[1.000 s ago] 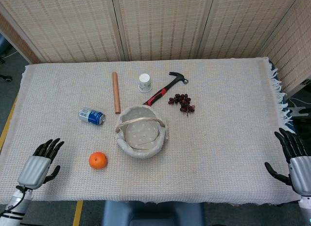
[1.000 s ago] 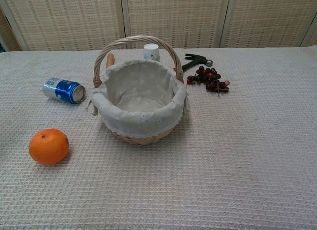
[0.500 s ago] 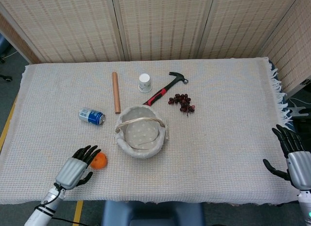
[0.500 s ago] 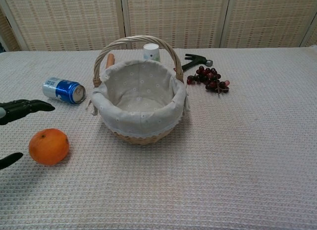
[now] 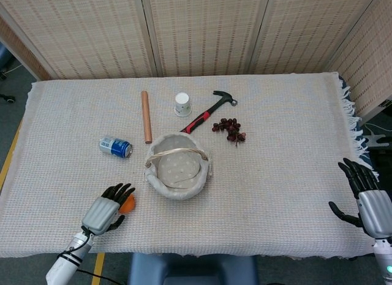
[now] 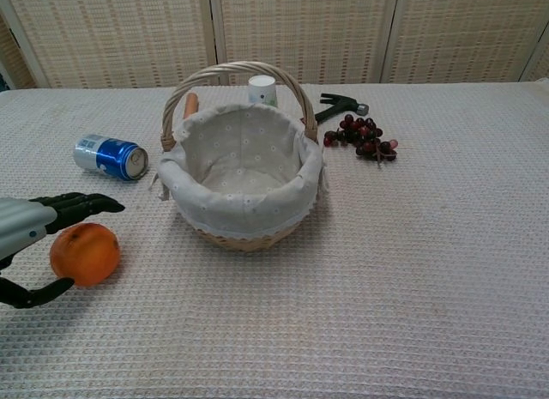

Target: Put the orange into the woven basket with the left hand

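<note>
Left hand (image 6: 26, 236) cupped over orange (image 6: 84, 254), contact unclear; basket (image 6: 244, 172) nearby.

This looks like a robot test room or lab, not a home. The bench (image 5: 294, 193) is covered by a beige waffle-weave cloth (image 5: 275, 113) with a fringe at the right edge. Behind it, on the far side, stand folding screens of woven reed (image 5: 202, 30) that close off the background. On the floor at the near left is a yellow tape line (image 5: 98, 268). The things on the cloth are unrelated: a hammer (image 5: 209, 111), a soda can (image 5: 116, 146), a paper cup (image 5: 182, 103), a wooden rod (image 5: 146, 116).
</note>
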`<state>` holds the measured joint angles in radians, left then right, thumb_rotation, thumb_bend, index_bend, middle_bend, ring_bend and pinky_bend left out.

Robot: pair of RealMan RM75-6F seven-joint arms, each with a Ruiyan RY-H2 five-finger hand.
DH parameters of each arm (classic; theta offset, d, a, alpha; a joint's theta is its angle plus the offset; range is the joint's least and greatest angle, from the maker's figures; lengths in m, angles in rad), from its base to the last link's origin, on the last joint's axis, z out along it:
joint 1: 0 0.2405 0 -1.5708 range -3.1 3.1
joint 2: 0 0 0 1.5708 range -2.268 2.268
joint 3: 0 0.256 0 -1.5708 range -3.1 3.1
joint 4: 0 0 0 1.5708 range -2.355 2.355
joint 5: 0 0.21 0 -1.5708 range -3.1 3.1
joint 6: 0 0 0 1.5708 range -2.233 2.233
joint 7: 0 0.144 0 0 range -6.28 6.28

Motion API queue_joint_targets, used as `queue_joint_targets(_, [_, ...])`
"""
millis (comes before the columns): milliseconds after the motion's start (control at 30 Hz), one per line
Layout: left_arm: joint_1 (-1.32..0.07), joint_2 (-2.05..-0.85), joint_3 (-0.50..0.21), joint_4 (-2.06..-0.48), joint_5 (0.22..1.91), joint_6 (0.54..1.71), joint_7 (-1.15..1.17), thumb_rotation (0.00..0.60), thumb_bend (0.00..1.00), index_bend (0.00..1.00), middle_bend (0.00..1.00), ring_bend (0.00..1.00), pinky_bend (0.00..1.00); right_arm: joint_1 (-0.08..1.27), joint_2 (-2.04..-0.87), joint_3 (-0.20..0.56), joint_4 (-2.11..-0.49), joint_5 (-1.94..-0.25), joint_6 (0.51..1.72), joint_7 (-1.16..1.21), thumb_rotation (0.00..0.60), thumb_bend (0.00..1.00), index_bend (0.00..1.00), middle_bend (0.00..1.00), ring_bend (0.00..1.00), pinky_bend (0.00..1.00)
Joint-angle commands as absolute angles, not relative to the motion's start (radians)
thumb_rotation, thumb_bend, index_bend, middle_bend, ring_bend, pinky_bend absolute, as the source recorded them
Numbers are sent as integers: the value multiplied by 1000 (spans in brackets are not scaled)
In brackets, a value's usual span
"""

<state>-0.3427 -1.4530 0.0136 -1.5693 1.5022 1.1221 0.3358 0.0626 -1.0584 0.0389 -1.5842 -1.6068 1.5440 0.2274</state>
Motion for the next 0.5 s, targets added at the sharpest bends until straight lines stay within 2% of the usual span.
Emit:
queue_joint_targets(33, [-349,-1483,9,-1530,1492,1120,328,600,404,0,0,0,133,65,-1059,36,-1583,-1610,1539,225,600,160,0,0,0,61])
queue_joint_targets(133, [-353,-1505,5,-1499,1486,1123,324,600,404,0,0,7,155,67,-1058,34,-1584,-1610,1533,222,600,160,0,0,0,61])
queue_joint_targets(300, [-352,-1539,-1,-1458,1479,1141,328,600,402,11,14,131,233,70,-1057,32,-1587,-1610,1527,218,600,160,0,0,0,61])
queue_joint_targets(500, [-344,-1579,-7,-1409,1490,1187,318,600,403,176,204,332,383,70,-1059,30,-1587,-1610,1528,215,600,160,0,0,0,61])
